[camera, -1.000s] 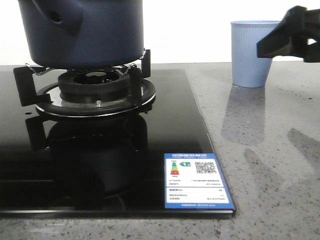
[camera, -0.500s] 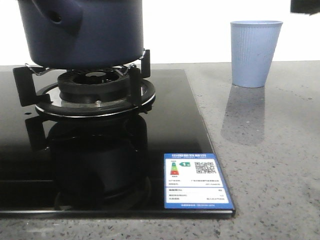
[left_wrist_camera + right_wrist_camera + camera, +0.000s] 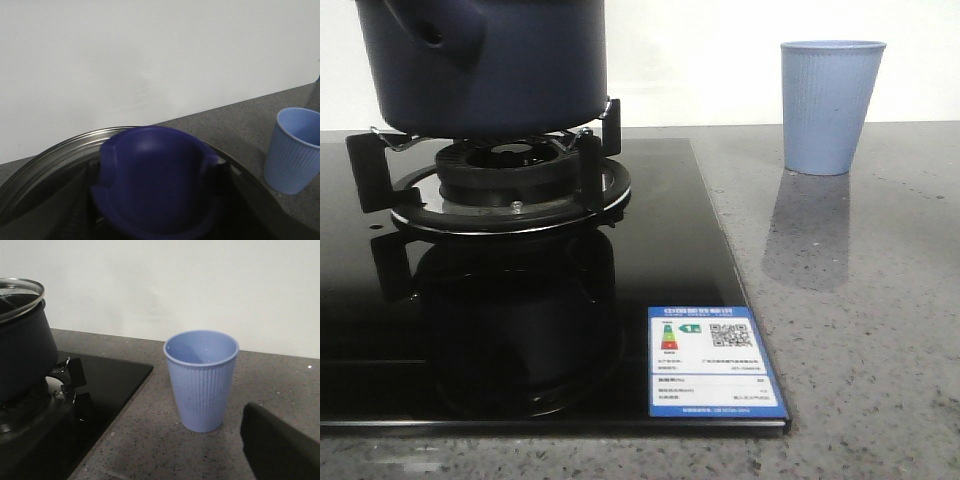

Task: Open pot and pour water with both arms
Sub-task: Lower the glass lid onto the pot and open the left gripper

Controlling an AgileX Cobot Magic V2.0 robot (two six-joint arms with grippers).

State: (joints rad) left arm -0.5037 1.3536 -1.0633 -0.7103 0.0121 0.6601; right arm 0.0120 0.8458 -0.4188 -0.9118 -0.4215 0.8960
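The dark navy pot point(image 3: 485, 60) stands on the burner at the left of the hob. Its side also shows in the right wrist view point(image 3: 22, 355), with the metal-rimmed glass lid point(image 3: 20, 292) resting on top. In the left wrist view the lid's navy knob point(image 3: 155, 175) fills the foreground above the lid's rim point(image 3: 55, 152). My left gripper point(image 3: 155, 192) has a black finger point(image 3: 222, 172) pressed against each side of that knob. One black finger point(image 3: 280, 447) of my right gripper shows near the cup, with nothing against it. Neither gripper appears in the front view.
A light blue ribbed cup point(image 3: 830, 105) stands upright on the grey speckled counter, right of the black glass hob point(image 3: 660, 250); it looks empty point(image 3: 201, 380). Black pan supports point(image 3: 595, 160) ring the burner. A blue label point(image 3: 715, 365) sits at the hob's front corner. A white wall is behind.
My right gripper, which was beside the cup at the right edge of the front view, has risen up and out of that view. Pot and cup have not moved.
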